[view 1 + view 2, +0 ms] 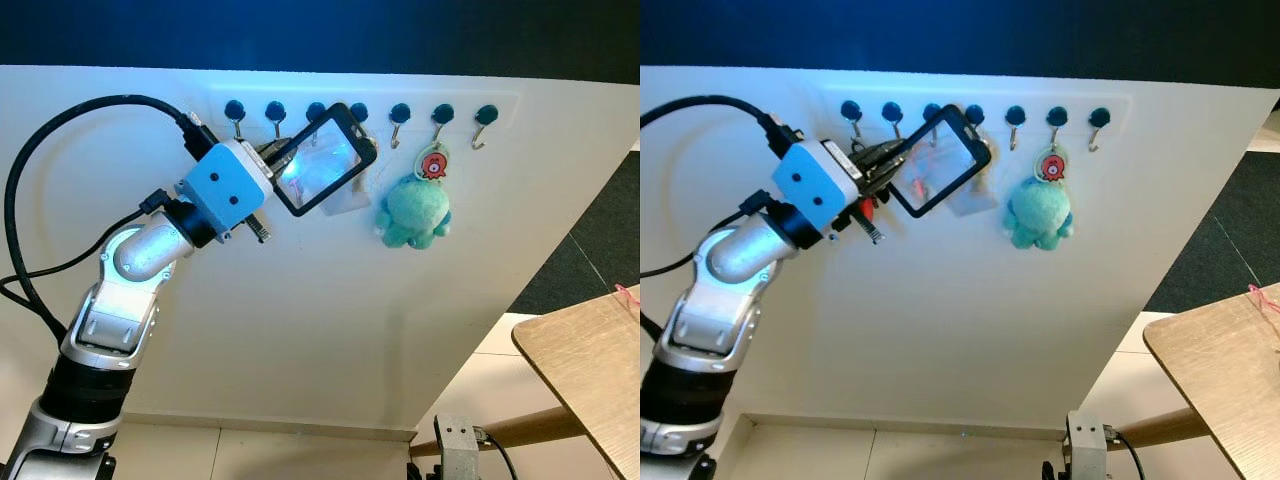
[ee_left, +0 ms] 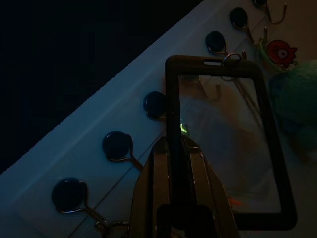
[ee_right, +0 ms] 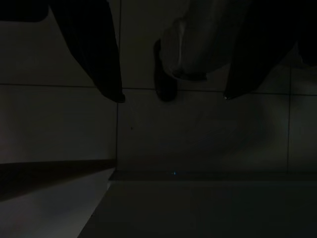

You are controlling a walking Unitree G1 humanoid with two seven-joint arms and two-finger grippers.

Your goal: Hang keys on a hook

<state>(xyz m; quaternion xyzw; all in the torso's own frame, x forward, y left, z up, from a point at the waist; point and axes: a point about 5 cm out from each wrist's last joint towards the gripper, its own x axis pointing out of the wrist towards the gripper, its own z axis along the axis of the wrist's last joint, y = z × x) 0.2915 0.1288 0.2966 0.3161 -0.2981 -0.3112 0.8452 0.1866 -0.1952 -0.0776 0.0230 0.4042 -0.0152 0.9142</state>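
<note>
A clear card holder with a black frame (image 1: 325, 160) and a metal key ring (image 2: 230, 58) at its top is raised against the white wall. My left gripper (image 1: 278, 160) is shut on the holder's long side edge, also seen in the left wrist view (image 2: 177, 146). The ring end lies close to the middle hooks of a row of dark-knobbed hooks (image 1: 358, 112); whether it touches one I cannot tell. My right gripper (image 3: 173, 97) hangs low over the floor tiles, its fingers apart with nothing between them.
A teal plush toy (image 1: 413, 212) with a red tag hangs from a hook (image 1: 443, 115) further right. The rightmost hook (image 1: 487, 117) is bare; the leftmost hook holds a ring. A wooden table (image 1: 590, 365) stands at the lower right.
</note>
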